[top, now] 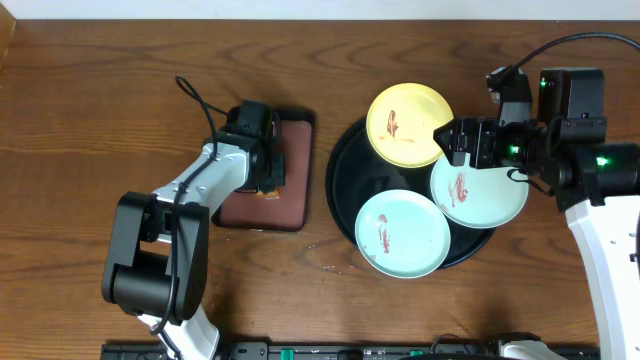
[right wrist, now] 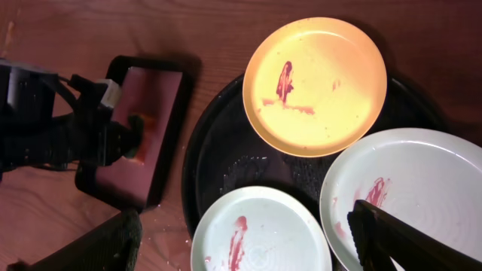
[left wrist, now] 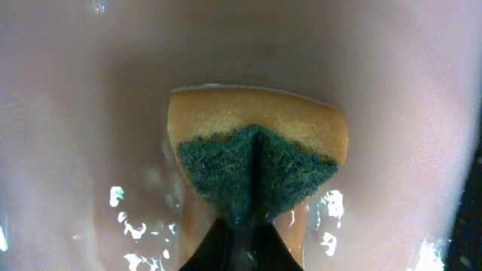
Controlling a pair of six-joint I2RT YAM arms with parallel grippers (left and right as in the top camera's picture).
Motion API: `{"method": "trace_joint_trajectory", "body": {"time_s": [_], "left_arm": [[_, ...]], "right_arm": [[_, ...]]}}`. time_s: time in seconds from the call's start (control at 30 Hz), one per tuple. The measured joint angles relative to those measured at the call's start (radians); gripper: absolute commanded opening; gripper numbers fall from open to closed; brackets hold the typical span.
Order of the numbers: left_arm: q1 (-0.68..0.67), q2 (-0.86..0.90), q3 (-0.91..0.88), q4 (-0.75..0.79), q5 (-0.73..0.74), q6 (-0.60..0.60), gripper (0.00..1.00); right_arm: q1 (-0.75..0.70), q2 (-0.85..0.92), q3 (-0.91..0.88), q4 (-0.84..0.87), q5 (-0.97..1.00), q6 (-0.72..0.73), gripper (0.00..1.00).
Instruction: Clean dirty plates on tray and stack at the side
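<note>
Plates: all three sit on the black tray (top: 345,185), each smeared red-brown. The yellow plate (top: 408,124) is at 12 o'clock, the right blue-green plate (top: 478,187) at 3 and the near blue-green plate (top: 402,233) at 6.
Handling: expect them to be light, rigid, glossy and slippery. Take yours by the rim, clear of the smear.
Left gripper (top: 268,172): clamped on the sponge (left wrist: 256,150), over the reddish-brown tray (top: 292,205).
Right gripper (top: 455,143): jaws spread wide and holding nothing, above the 3 o'clock plate's rim.

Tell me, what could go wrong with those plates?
The right plate sticks out over the tray rim; the open right jaws near it could tip it off. The yellow plate overhangs too, so a bump may slide it. The left jaws pinch the sponge near one edge; it might slip while scrubbing.
</note>
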Motion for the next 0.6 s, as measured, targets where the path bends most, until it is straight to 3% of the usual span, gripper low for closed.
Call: {"method": "trace_joint_trajectory", "body": {"time_s": [0.03,0.07,0.1,0.13,0.2,0.4,0.47,0.6], "left_arm": [[0.0,0.0,0.006,-0.012,0.0,0.0,0.09],[0.0,-0.001,0.014,-0.031,0.0,0.002,0.17],[0.0,-0.001,0.021,-0.047,0.0,0.003,0.36],[0.0,-0.003,0.029,-0.061,-0.001,0.003,0.45],[-0.001,-0.016,0.04,-0.089,0.0,0.005,0.52],[-0.002,-0.057,0.054,-0.145,0.0,0.006,0.52],[-0.006,-0.057,0.05,-0.143,-0.001,0.006,0.44],[-0.024,-0.052,0.019,-0.102,-0.002,0.013,0.13]], "right_arm": [[0.0,0.0,0.0,0.0,0.0,0.0,0.87],[0.0,0.0,0.0,0.0,0.0,0.0,0.87],[0.0,0.0,0.0,0.0,0.0,0.0,0.87],[0.0,0.0,0.0,0.0,0.0,0.0,0.86],[0.0,0.0,0.0,0.0,0.0,0.0,0.87],[0.0,0.0,0.0,0.0,0.0,0.0,0.87],[0.0,0.0,0.0,0.0,0.0,0.0,0.87],[0.0,0.0,0.0,-0.01,0.0,0.0,0.88]]}}
